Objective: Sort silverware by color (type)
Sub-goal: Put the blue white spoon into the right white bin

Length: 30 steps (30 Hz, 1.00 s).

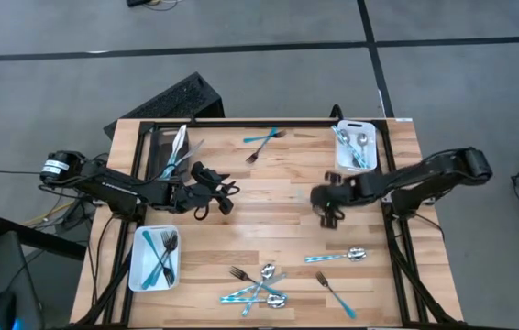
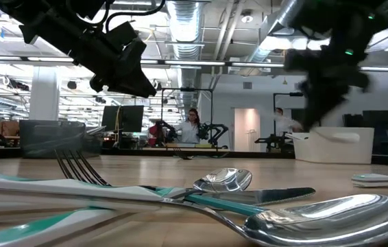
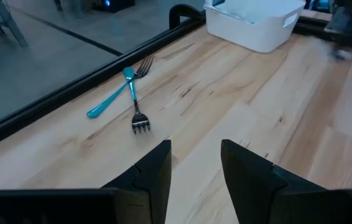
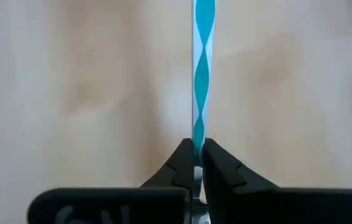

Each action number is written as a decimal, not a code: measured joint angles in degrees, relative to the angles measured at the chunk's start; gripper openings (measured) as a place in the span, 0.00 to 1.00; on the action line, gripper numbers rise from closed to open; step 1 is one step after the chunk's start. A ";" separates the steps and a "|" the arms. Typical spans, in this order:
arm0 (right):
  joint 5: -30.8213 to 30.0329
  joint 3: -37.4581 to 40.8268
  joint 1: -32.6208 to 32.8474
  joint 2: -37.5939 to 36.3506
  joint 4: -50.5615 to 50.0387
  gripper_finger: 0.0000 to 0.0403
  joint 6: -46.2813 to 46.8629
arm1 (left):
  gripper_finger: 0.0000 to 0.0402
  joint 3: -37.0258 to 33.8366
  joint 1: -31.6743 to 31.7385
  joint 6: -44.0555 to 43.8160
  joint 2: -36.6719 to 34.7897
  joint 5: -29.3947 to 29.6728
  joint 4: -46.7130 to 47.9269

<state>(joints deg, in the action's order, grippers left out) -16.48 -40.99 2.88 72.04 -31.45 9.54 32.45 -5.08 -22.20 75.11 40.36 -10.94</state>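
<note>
No brand, label or writing could be read anywhere on the table or its bins.

Three bins stood on the wooden table (image 1: pixel 269 197). A white bin (image 1: pixel 154 259) near the left front corner held several teal-handled pieces, at least one of them a fork. A second white bin (image 1: pixel 355 147) at the far right edge held silver spoons and a teal-handled piece. A dark bin (image 1: pixel 175 151) at the far left held a few pieces of mixed colour, which could not be told apart.

Loose silverware lay elsewhere. A teal-handled fork and another teal piece (image 1: pixel 262 144) lay crossed near the far edge, seen also from the left wrist (image 3: pixel 132 99). A heap of forks and spoons (image 1: pixel 258 286) sat at the front edge, with a teal-handled spoon (image 1: pixel 336 256) and a teal-handled fork (image 1: pixel 335 294) beside it to the right.

The right gripper (image 4: pixel 194 163) hung over the table's middle right, its fingers pinched tight on the end of a thin teal-handled utensil (image 4: pixel 203 74); which kind it was could not be told. The left gripper (image 3: pixel 196 163) waited over the table's left middle with its fingers apart and nothing between them.
</note>
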 joint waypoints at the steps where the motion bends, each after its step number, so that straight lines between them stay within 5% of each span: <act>1: -3.45 0.00 -1.73 -2.07 0.75 0.09 0.36 | 0.32 0.00 0.00 -0.03 0.00 -0.03 -0.39; 8: -27.42 -0.04 -15.72 -13.40 0.43 0.10 -4.53 | 0.32 0.02 0.00 -0.09 0.00 -1.60 -1.85; 10: -30.20 -0.04 -20.70 -14.95 0.27 0.10 -6.95 | 0.32 0.02 0.00 -0.11 0.00 -2.10 -2.07; 17: -16.72 2.20 -37.34 -14.14 -0.67 0.13 -7.63 | 0.32 0.02 0.00 -0.15 0.00 -4.13 -2.08; 21: -14.04 3.19 -43.91 -11.18 -1.90 0.19 -8.69 | 0.32 0.02 0.00 -0.66 0.00 -3.48 -2.07; 30: -4.29 3.21 -48.45 -11.20 -3.91 0.48 -9.25 | 0.32 0.02 0.00 -1.01 0.00 2.12 -2.06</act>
<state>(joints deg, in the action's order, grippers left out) -20.77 -37.78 -45.56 60.84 -35.37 0.29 32.47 -5.08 -23.20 75.11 42.48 -12.99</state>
